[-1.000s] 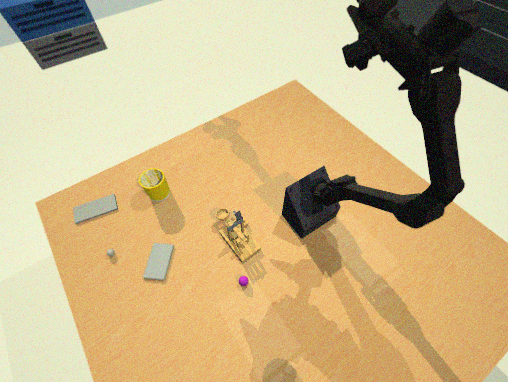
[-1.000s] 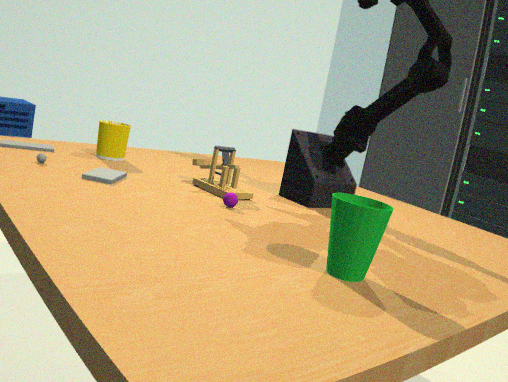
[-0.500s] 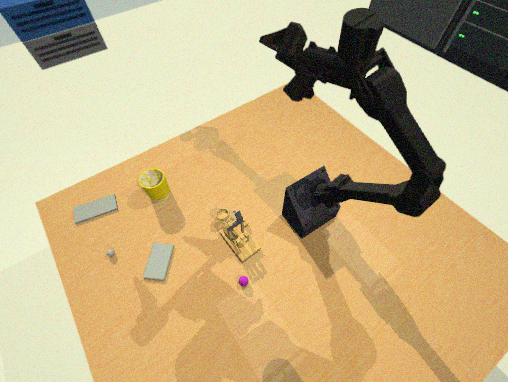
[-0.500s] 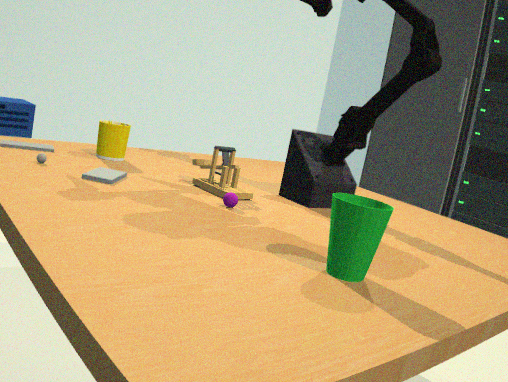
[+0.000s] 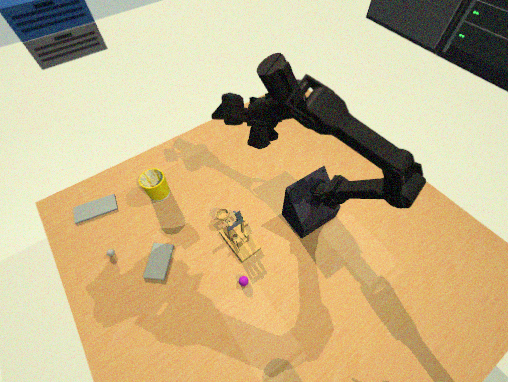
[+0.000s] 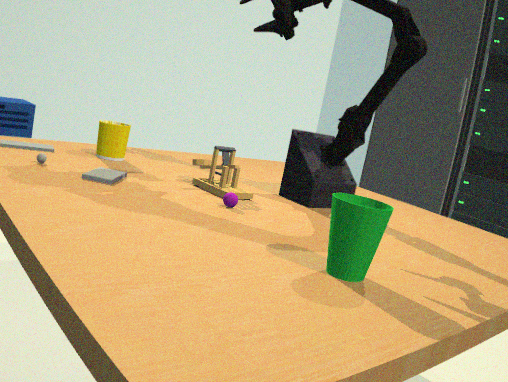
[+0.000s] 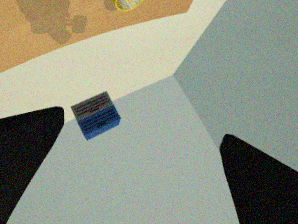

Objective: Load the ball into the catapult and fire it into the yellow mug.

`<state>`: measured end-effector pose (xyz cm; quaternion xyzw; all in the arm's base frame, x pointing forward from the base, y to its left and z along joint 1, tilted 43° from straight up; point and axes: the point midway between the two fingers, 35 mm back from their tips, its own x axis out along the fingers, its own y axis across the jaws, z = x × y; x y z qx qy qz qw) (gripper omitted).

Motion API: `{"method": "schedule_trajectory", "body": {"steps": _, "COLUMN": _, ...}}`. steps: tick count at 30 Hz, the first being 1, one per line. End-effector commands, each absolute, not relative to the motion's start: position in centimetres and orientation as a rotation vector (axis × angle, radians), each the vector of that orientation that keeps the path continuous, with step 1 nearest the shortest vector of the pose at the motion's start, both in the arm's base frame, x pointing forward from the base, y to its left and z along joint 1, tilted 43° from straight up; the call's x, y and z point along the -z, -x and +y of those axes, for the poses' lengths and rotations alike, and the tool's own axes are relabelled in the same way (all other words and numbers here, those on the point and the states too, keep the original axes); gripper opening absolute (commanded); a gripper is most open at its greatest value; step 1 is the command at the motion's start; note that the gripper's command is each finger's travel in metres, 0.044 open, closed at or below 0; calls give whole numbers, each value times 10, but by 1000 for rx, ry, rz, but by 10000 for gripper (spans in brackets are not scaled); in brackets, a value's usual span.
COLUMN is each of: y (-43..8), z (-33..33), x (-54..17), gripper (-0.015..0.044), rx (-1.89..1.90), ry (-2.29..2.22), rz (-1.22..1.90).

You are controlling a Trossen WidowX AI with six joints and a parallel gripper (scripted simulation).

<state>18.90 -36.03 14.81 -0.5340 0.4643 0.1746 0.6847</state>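
The purple ball (image 5: 243,281) (image 6: 230,200) lies on the table just off one end of the catapult's base. The small wooden catapult (image 5: 241,246) (image 6: 218,188) stands upright. Its arm's round cup sticks out at the end away from the purple ball and looks empty. The yellow mug (image 5: 158,190) (image 6: 112,141) stands upright beyond the catapult; its rim shows at the top of the wrist view (image 7: 120,8). My gripper (image 5: 235,131) (image 6: 248,16) (image 7: 144,128) is open and empty, high above the table and well away from ball, catapult and mug.
A green cup (image 6: 356,240) stands near the table's front corner in the exterior view. Two flat grey blocks (image 5: 95,209) (image 5: 159,263) and a small grey ball (image 5: 110,253) (image 6: 41,158) lie on the mug's side. My arm's dark base (image 5: 310,205) (image 6: 315,172) stands beside the catapult.
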Motion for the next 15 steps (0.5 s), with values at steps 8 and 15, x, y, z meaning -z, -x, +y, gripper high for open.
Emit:
{"method": "schedule_trajectory", "body": {"steps": 8, "y": -260, "z": -266, "x": -87, "gripper": 440, "rx": -759, "ry": 1049, "rz": 831}}
{"method": "schedule_trajectory", "body": {"steps": 15, "y": -284, "z": -201, "x": -60, "gripper": 440, "rx": -974, "ry": 945, "rz": 734}}
